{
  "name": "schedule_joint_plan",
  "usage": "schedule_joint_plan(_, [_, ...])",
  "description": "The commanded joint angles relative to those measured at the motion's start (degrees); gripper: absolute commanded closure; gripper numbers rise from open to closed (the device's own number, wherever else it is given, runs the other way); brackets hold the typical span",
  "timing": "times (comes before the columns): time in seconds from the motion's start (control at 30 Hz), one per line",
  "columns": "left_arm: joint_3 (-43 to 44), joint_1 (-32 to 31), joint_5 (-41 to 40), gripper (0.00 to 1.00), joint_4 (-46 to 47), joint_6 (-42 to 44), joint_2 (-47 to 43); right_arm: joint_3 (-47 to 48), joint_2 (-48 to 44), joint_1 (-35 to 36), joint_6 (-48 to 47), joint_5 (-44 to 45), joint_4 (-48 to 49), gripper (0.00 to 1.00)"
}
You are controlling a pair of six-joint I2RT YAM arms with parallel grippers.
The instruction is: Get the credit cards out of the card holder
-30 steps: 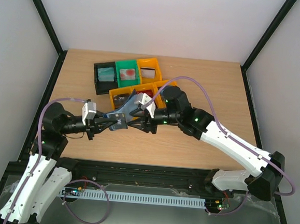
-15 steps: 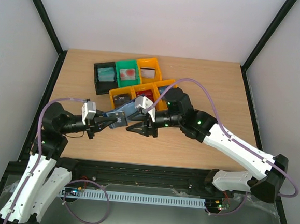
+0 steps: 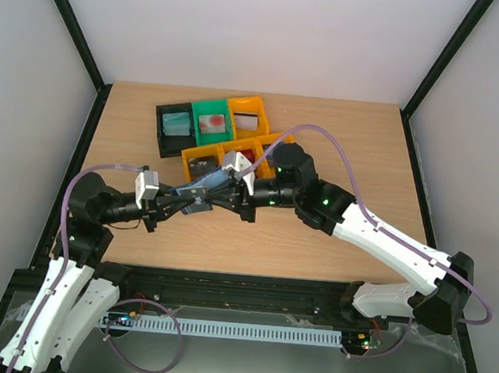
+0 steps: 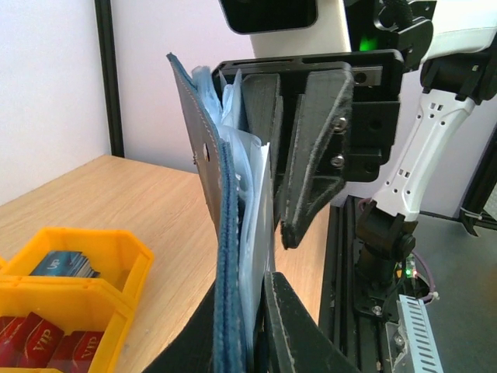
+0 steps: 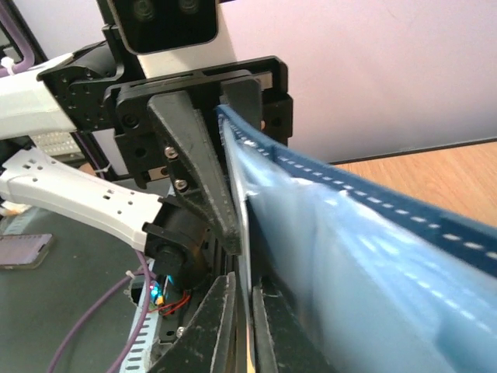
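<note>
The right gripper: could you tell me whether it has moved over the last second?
Yes. The right gripper has shifted left and a little toward the orange bins, and its fingers have closed onto the card holder held by the left gripper.

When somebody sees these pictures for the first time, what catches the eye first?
Both arms meet over the middle of the wooden table, the left arm's fingers and the right arm's fingers closed from opposite sides on one dark navy folding card holder with pale blue inner leaves. Behind them, toward the far edge, sits a bright cluster of black, green and orange plastic bins, some with cards inside.
</note>
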Motion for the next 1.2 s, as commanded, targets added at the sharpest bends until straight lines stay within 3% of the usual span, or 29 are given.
schedule_joint_plan(0.0, [-0.74, 0.06, 1.89, 0.98, 3.79, -0.73, -0.64, -0.22, 0.61, 0.08, 0.76, -1.53, 2.78, 0.97])
schedule_joint_plan(0.2, [-0.88, 0.07, 2.05, 0.98, 3.68, -0.88, -0.70, -0.85, -0.86, 0.05, -1.25, -2.23, 1.88, 0.98])
schedule_joint_plan(0.37, [-1.54, 0.07, 2.34, 0.86, 5.04, -2.48, -0.71, -1.78, -2.46, 0.03, -1.65, -0.89, 1.83, 0.98])
schedule_joint_plan(0.6, [-1.64, 0.08, 2.18, 0.85, 5.00, -3.38, -0.92, -1.70, -3.28, -0.85, -2.28, 0.66, -0.03, 0.98])
schedule_joint_plan(0.83, [-1.72, 0.06, 2.10, 0.86, 5.09, -3.91, -0.85, -1.97, -4.10, -1.76, -2.79, 1.68, -1.32, 0.98])
schedule_joint_plan(1.03, [-1.97, 0.06, 1.73, 0.97, 4.82, -4.00, -0.97, -2.18, -4.64, -2.36, -3.36, 3.72, -2.78, 0.98])
schedule_joint_plan(1.17, [-2.15, 0.06, 1.41, 0.98, 4.68, -4.30, -1.02, -2.57, -5.22, -2.95, -3.80, 4.60, -3.67, 0.98])
